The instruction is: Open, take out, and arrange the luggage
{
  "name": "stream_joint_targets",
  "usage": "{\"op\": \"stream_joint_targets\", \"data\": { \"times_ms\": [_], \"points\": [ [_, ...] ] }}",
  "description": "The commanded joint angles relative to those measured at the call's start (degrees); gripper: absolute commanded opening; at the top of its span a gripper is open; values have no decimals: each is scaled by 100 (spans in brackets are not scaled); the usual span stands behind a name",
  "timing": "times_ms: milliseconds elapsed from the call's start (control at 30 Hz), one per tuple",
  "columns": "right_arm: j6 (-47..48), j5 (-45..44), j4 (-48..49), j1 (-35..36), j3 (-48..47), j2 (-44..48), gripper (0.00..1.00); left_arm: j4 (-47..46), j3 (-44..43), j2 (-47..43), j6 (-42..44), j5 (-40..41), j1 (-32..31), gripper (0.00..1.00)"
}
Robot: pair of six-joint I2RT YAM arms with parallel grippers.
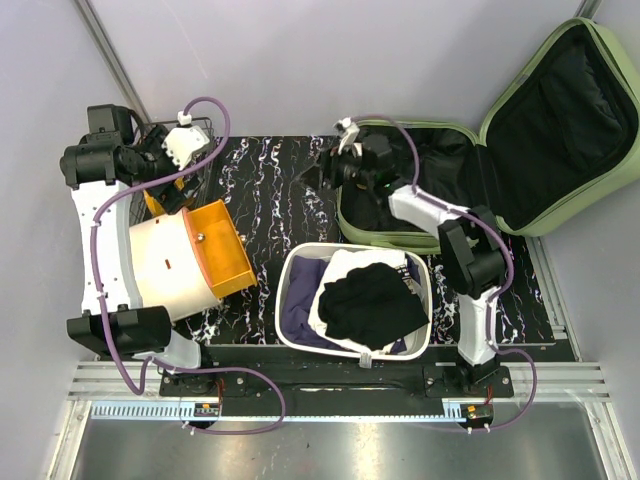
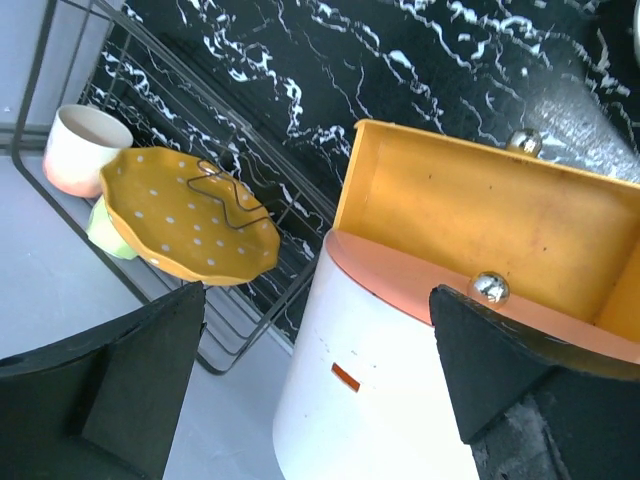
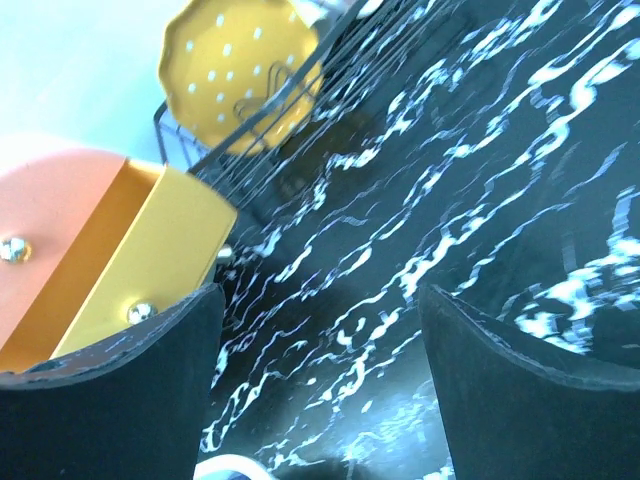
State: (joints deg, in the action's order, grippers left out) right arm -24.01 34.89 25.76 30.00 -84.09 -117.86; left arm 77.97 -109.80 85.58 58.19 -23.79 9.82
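Our right gripper (image 3: 320, 300) hangs spread and empty over the black table (image 3: 480, 150), just left of the luggage (image 1: 530, 130), which lies open at the far right. Our left gripper (image 2: 318, 300) is spread too, holding nothing, above the white cabinet (image 2: 370, 430) at the left. A bin (image 1: 290, 258) in the near middle holds a pile of clothes (image 1: 372, 305). We judge opening done and taking out in hand or nearly done; the luggage's dark inside hides whatever is left. Next we must reach in and check it, then tidy the pile.
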Motion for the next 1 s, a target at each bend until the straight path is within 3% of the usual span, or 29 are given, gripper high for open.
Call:
{"op": "stream_joint_targets", "data": {
  "times_ms": [0,133,333,600,967],
  "points": [
    [800,-271,-1342,-485,-765,545,87,290,-419,-164,-588,-485,11,99],
    [1599,-1079,-3467,-1030,-1774,212,84,-168,-393,-401,-1073,-618,11,99],
    [2601,-1713,-4736,-1374,-2558,-403,80,-669,-34,-647,-1557,-688,11,99],
    [2524,-1916,-5037,-1400,-2832,-948,72,-749,380,-867,-1539,-627,-7,99],
    [2462,-1934,-5046,-1435,-2744,-1318,74,-749,591,-1017,-1416,-478,-42,99]
  ]
}}
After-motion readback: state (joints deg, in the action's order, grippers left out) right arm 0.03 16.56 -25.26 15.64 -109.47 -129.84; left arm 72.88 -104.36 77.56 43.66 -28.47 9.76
